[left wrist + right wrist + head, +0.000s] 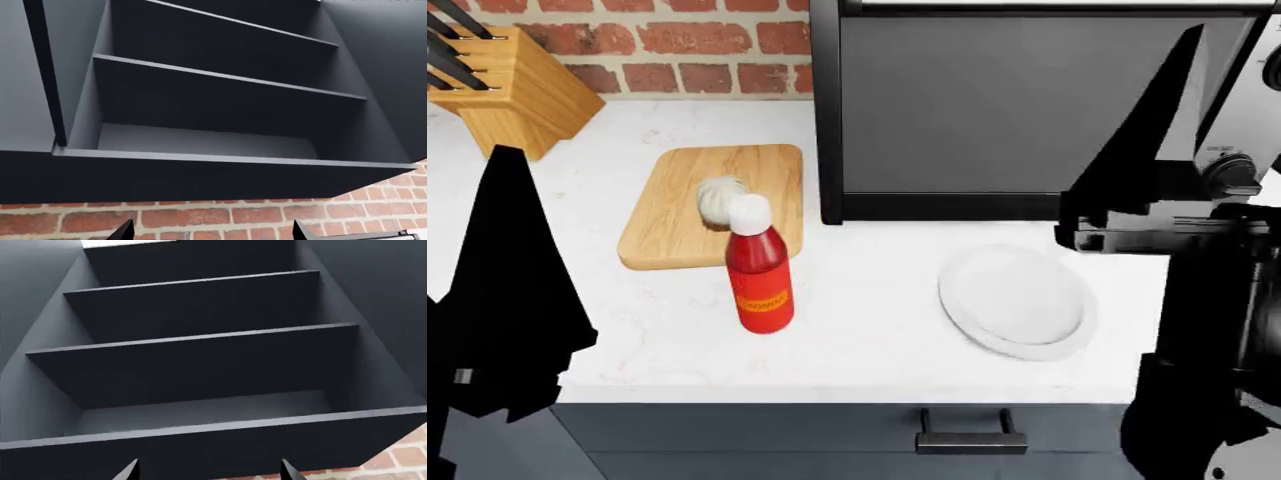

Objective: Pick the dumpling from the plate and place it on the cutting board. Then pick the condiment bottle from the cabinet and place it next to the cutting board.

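Red condiment bottle [758, 267] beside cutting board [681, 215] (upright)

The condiment bottle [758, 268] hides part of the dumpling [718, 198] (head view only).

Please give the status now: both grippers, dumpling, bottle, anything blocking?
Left gripper and right gripper open, empty, facing cabinet shelves. Dumpling on cutting board; condiment bottle upright at the board's front edge. Plate empty. No obstruction seen.

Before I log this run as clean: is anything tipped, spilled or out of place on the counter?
Nothing stands out. The dumpling sits on the cutting board, the condiment bottle stands upright beside it, capped, and the plate is empty.
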Motion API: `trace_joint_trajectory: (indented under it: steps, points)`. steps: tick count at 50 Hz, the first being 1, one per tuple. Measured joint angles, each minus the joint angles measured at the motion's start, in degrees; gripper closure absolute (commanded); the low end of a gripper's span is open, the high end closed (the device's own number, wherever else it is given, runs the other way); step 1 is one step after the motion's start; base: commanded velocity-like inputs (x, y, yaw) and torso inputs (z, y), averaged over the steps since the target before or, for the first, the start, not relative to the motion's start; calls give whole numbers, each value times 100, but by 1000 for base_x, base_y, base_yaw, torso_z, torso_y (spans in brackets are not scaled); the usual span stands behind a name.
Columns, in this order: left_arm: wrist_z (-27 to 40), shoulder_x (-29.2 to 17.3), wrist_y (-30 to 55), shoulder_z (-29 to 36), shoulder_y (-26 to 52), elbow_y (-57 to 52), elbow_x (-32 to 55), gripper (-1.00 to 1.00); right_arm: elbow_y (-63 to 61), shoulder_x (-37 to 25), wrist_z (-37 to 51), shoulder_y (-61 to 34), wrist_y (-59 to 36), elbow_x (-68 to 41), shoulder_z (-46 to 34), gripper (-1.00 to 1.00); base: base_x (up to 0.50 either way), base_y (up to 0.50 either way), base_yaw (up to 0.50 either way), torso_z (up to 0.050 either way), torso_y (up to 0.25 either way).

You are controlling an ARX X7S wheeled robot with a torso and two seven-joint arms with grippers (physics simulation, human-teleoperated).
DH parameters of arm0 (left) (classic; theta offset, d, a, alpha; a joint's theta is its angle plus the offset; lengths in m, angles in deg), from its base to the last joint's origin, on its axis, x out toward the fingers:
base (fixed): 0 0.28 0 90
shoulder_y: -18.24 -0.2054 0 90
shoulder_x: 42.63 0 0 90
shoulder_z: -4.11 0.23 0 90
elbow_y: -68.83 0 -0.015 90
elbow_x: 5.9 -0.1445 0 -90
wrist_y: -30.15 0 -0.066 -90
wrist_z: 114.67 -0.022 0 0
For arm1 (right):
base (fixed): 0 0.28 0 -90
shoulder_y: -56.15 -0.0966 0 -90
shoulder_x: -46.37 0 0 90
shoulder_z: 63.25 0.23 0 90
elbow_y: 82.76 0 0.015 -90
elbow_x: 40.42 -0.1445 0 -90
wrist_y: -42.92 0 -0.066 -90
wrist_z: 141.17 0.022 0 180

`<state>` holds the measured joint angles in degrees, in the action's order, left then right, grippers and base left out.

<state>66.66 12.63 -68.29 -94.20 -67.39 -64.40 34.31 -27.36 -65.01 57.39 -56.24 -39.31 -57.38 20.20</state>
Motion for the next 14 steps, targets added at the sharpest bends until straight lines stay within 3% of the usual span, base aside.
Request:
trace_joint_trajectory:
  steps: [5,14]
  points:
    - [27,5,-37,-73,-57,4,40,-100,-994,-775,751,-226,-1048,-969,1130,-100,0,0,0,0,0]
    - [129,-5,-116,-316,-190,-10,144,-100,-1887,-1905,1786,1,-1652,-1975,2391,-100,0,0,0,0,0]
